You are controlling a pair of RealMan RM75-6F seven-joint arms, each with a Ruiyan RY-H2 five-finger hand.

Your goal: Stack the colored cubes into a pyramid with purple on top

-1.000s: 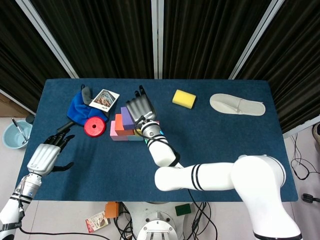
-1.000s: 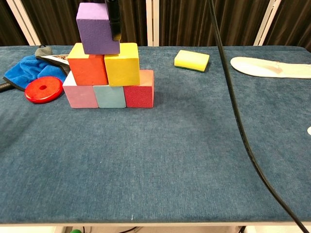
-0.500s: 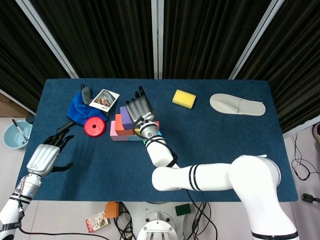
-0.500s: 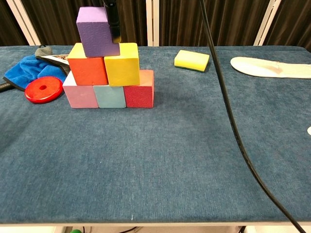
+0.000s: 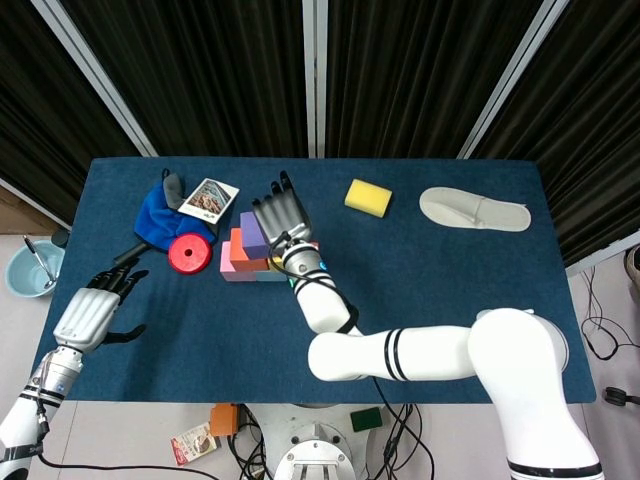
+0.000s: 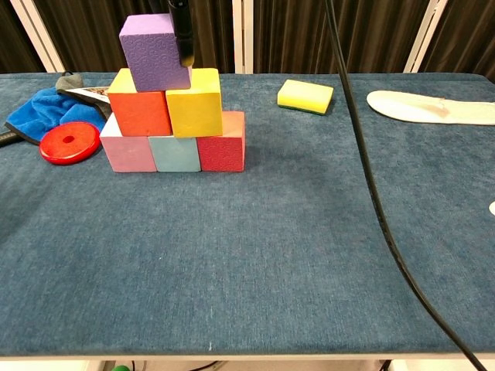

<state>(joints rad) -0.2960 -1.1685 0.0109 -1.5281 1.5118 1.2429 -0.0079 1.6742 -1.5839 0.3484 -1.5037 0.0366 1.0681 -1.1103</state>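
Right hand (image 5: 281, 218) sits over the stack, fingers extended upward and apart in the head view; one dark finger (image 6: 183, 31) lies against the right face of the purple cube (image 6: 155, 52) in the chest view. Whether the hand pinches that cube or only touches it cannot be told, since the opposing side is hidden.

Purple cube rests on the second tier, over the orange cube (image 6: 139, 102) and the edge of the yellow cube (image 6: 194, 102). It sits left of centre and looks slightly tilted.

Base row reads pink cube (image 6: 128, 148), teal cube (image 6: 175, 152), red cube (image 6: 222, 141), side by side and touching.

Judgement: all three tiers are in place, so the pyramid is nearly done. Remaining: centre or settle the purple cube, let go, and withdraw without nudging the stack.

Left hand (image 5: 98, 308) is near the table's left edge, well apart from the cubes, fingers spread, holding nothing.
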